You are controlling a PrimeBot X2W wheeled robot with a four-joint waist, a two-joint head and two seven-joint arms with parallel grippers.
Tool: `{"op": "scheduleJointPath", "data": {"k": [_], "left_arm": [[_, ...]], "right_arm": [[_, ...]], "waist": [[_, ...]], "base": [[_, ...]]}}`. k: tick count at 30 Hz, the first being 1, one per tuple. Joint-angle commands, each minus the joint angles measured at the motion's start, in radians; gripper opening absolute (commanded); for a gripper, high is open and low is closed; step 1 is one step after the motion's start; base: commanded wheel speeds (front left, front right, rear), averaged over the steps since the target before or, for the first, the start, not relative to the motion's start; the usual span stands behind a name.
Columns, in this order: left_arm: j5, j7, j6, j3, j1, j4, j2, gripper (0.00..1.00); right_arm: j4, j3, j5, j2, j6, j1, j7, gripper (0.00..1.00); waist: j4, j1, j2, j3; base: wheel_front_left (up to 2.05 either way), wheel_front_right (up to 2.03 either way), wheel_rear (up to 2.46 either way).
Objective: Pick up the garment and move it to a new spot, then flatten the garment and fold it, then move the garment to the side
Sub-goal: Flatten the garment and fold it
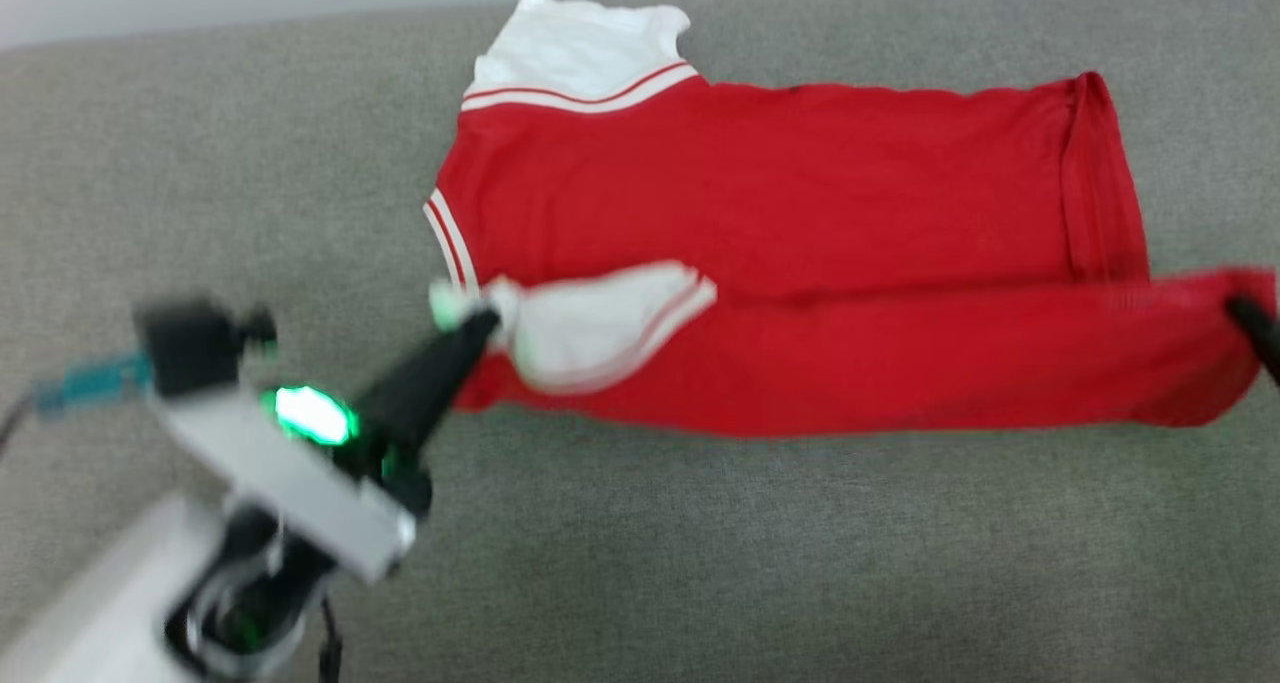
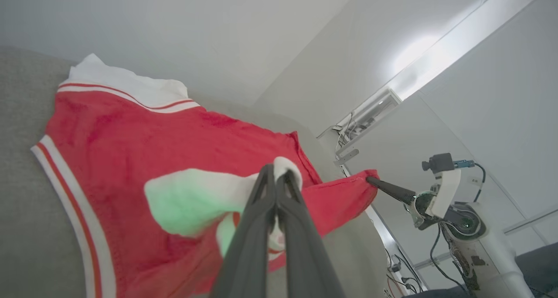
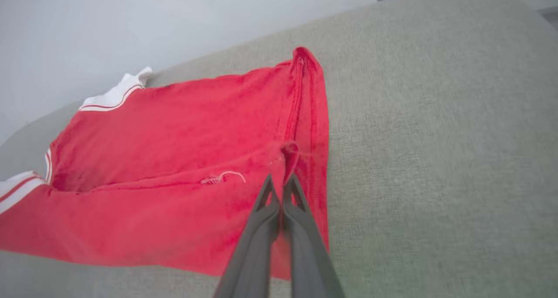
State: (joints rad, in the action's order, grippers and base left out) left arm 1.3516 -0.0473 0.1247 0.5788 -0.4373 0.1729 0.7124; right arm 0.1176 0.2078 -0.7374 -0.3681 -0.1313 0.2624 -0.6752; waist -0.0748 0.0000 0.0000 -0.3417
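Garment point(image 1: 760, 183): spread on the grey fabric surface point(image 1: 700, 563), near edge lifted.
Left pincer point(image 1: 485, 318): closed tight on the garment's white sleeve point(image 1: 600, 328).
Right pincer point(image 1: 1240, 308): closed tight on the garment's hem corner point(image 1: 1205, 298).
Risk: uneven pulling could slip the thin cloth free and skew the fold.

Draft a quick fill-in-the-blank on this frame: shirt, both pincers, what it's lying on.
1. The left pincer is shut on a ____ sleeve of the garment.
2. The right pincer is ____ on the garment's red hem corner.
3. The garment lies on a ____ fabric surface.
Missing words: white; shut; grey.
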Motion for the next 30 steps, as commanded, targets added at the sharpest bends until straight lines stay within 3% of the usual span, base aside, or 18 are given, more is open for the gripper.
{"op": "scheduleJointPath", "data": {"k": [1,8,22,23,24,25,26,30], "left_arm": [[0.020,0.021,0.008,0.003,-0.048,-0.040,-0.018,0.00],[0.072,0.070,0.007,0.023,-0.206,-0.229,-0.074,0.00],[0.002,0.023,0.007,0.175,-0.344,-0.577,-0.133,0.00],[-0.003,0.025,0.007,0.191,-0.352,-0.595,-0.135,0.07],[-0.020,0.027,0.007,0.224,-0.368,-0.628,-0.133,0.77],[-0.028,0.026,0.007,0.240,-0.379,-0.638,-0.130,1.00],[-0.038,0.024,0.007,0.254,-0.392,-0.645,-0.124,1.00],[-0.090,0.025,0.007,0.319,-0.447,-0.658,-0.080,1.00]], "right_arm": [[-0.041,-0.020,0.015,0.005,0.001,0.048,0.012,0.00],[-0.225,-0.109,0.050,-0.004,0.001,0.200,0.093,0.00],[-0.478,-0.260,0.018,-0.033,0.001,0.293,0.265,0.00],[-0.490,-0.270,0.016,-0.036,0.001,0.296,0.274,0.00],[-0.504,-0.291,0.015,-0.042,0.001,0.302,0.297,0.42],[-0.510,-0.298,0.011,-0.045,0.001,0.305,0.309,0.88],[-0.513,-0.303,0.007,-0.047,0.001,0.306,0.320,1.00],[-0.511,-0.323,-0.015,-0.062,0.001,0.296,0.352,1.00]], "waist": [[-0.003,0.0000,0.0000,-0.017],[-0.007,0.0000,0.0000,-0.040],[-0.011,0.0000,0.0000,-0.075],[-0.010,0.0000,0.0000,-0.073],[-0.010,0.0000,0.0000,-0.064],[-0.011,0.0000,0.0000,-0.058],[-0.011,0.0000,0.0000,-0.050],[-0.012,0.0000,0.0000,-0.010]], "base": [[0.00,0.00,0.00],[0.00,0.00,0.00],[0.00,0.00,0.00],[0.00,0.00,0.00],[0.00,0.00,0.00],[0.00,0.00,0.00],[0.00,0.00,0.00],[0.00,0.00,0.00]]}}
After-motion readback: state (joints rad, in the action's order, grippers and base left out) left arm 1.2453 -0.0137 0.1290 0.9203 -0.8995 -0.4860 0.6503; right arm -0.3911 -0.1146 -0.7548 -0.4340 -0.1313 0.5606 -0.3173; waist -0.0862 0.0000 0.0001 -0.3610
